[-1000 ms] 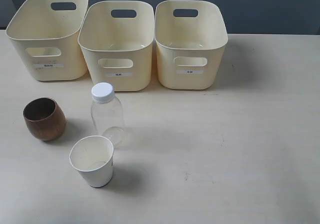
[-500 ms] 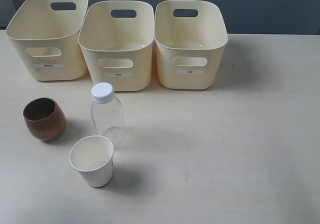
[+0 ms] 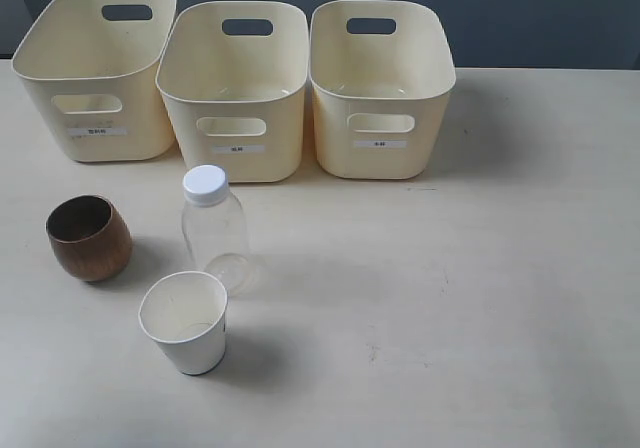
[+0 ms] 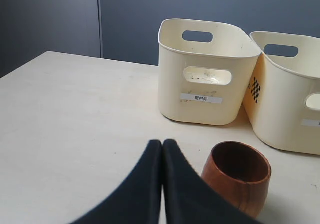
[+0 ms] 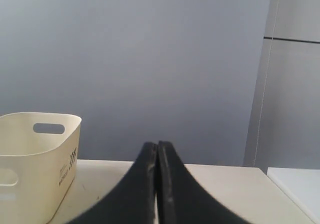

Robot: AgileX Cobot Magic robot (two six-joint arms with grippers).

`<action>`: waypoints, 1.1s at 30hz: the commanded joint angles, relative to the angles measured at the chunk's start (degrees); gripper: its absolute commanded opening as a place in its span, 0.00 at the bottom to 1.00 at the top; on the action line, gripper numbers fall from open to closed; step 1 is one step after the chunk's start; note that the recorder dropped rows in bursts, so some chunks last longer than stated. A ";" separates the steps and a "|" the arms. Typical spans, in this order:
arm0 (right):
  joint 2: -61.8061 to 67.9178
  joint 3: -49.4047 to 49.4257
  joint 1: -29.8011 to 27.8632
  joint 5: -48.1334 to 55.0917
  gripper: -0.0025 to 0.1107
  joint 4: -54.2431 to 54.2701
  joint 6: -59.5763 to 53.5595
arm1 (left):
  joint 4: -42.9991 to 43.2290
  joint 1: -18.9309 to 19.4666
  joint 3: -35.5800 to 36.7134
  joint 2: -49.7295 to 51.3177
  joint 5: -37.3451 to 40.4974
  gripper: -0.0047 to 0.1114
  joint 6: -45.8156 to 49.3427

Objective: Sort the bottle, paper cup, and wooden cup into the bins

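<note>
The clear bottle [image 3: 214, 231] with a white cap stands upright on the table. Just in front of it stands the white paper cup [image 3: 185, 321], mouth up. The dark brown wooden cup [image 3: 88, 237] sits to their left, also seen in the left wrist view [image 4: 238, 177]. Three cream bins stand in a row at the back: left [image 3: 95, 78], middle [image 3: 235, 93], right [image 3: 378, 93]. My left gripper [image 4: 162, 143] is shut on nothing, well short of the wooden cup. My right gripper [image 5: 157, 145] is shut and empty. Neither gripper shows in the exterior view.
The pale table [image 3: 480, 288] stretches wide to the right of the objects. A dark grey wall runs behind the bins. In the right wrist view one bin [image 5: 35, 159] stands to one side and a table edge shows near a white surface [image 5: 300, 184].
</note>
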 commanded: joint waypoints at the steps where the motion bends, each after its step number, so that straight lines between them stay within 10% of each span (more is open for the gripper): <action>1: -0.25 0.27 -0.23 -3.39 0.01 -0.02 0.00 | 0.00 -0.20 -0.23 -0.29 -0.32 0.04 -0.08; 7: -0.25 0.27 -0.23 -3.07 0.01 24.52 17.17 | 0.00 -0.20 -0.23 -0.29 -0.32 0.04 -0.08; 16: -0.25 0.27 -0.23 0.98 0.01 25.41 17.17 | 0.00 -0.20 -0.23 -0.29 -0.32 0.04 -0.08; 27: 0.56 -3.08 -0.23 -8.24 0.01 15.43 19.75 | 0.00 -0.20 -0.23 -0.29 -0.32 0.04 -0.08; 33: 8.41 -13.00 2.35 -8.21 0.01 -12.50 46.28 | 0.00 -0.20 -0.23 -0.29 -0.32 0.04 -0.08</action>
